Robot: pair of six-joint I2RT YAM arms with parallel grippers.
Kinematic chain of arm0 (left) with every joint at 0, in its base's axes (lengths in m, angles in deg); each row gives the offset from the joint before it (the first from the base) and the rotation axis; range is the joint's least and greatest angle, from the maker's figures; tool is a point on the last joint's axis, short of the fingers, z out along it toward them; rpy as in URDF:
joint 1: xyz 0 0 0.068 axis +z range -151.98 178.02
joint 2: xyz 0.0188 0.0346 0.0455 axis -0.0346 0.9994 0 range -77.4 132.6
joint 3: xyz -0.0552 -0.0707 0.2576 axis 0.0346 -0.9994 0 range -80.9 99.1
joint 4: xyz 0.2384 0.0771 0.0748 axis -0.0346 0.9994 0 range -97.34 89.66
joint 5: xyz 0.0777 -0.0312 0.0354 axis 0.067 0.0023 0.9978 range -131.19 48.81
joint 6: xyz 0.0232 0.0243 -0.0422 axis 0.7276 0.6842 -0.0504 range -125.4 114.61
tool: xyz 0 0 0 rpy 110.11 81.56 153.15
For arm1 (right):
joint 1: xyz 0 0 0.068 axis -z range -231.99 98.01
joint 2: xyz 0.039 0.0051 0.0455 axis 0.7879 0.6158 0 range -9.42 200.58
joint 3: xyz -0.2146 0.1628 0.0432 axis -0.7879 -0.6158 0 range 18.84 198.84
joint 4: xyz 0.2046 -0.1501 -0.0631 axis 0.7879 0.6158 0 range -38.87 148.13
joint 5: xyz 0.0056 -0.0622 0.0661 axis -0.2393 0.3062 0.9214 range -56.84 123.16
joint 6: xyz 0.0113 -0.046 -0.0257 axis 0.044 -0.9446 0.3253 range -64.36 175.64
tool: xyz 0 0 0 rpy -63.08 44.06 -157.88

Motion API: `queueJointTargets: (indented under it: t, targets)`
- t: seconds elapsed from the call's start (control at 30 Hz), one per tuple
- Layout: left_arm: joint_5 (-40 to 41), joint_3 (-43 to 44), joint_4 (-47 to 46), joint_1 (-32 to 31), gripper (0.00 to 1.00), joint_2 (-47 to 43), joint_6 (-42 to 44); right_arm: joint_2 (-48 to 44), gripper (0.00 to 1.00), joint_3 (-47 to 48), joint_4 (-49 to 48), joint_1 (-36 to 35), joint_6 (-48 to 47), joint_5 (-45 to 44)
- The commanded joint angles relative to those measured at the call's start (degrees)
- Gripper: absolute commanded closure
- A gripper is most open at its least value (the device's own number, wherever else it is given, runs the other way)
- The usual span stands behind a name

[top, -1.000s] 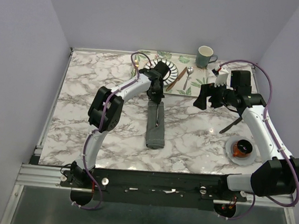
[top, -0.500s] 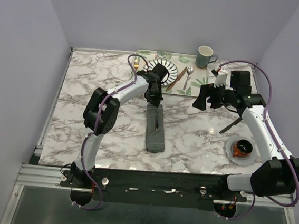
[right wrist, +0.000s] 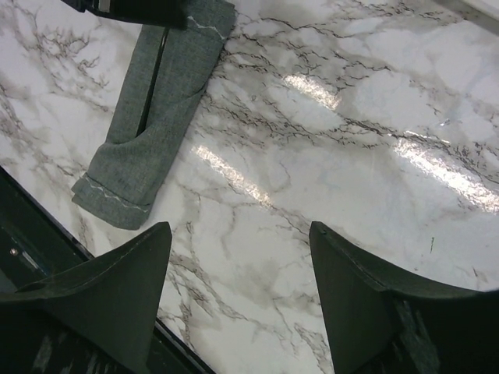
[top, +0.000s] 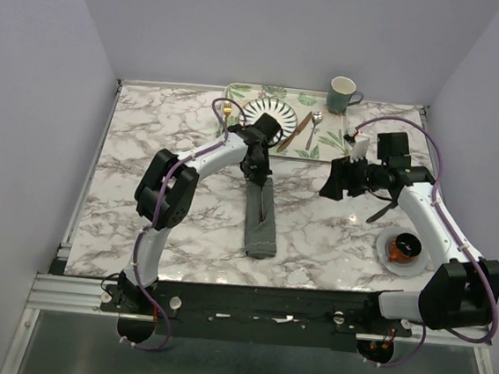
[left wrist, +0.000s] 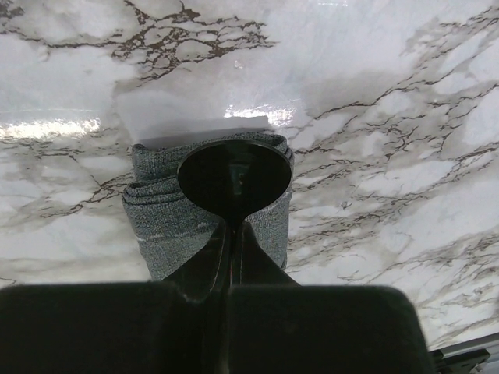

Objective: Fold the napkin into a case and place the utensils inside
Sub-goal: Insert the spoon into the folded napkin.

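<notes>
At table (top: 143,186) centre, case (top: 261,228) lies lengthwise near-to-far; left jaws clenched on dark spoon (left wrist: 234,179); right jaws spread.

The marble-patterned tabletop (top: 146,159) carries the case (top: 263,232), a long grey pouch lying at frame centre, a leaf-print placemat (top: 329,142) along the upper edge, and a small white saucer (top: 383,253) at lower right.

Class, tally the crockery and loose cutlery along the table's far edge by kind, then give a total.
Plate: 1
Mug: 1
Fork: 1
Knife: 1
Spoon: 1
Total: 5
</notes>
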Motion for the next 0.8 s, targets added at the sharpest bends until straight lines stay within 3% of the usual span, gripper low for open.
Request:
queueJointTargets:
  t: [0.0,0.27,0.43,0.53,0.77]
  targets:
    - [0.20,-1.06,-0.14,-1.27,1.00,-3.09,-1.66,-1.29,0.20,-0.71,-0.47,-0.01,-1.70,1.72]
    - [0.55,-2.63,0.13,-2.41,1.00,-4.05,-2.54,-1.03,0.21,-1.77,-0.47,-0.19,-2.41,2.42]
    - [0.64,-2.99,-0.40,-2.59,1.00,-4.23,-2.45,-4.09,0.33,-4.83,-1.26,-3.69,-6.09,4.53]
    - [0.82,-2.90,-0.57,-2.59,1.00,-3.97,-1.75,-6.74,0.42,-8.95,-3.80,-9.14,-10.29,4.54]
    - [-0.94,-3.52,-1.36,-2.50,1.00,-3.35,-0.52,-15.09,0.49,-21.88,-15.40,-29.33,-23.57,2.86]
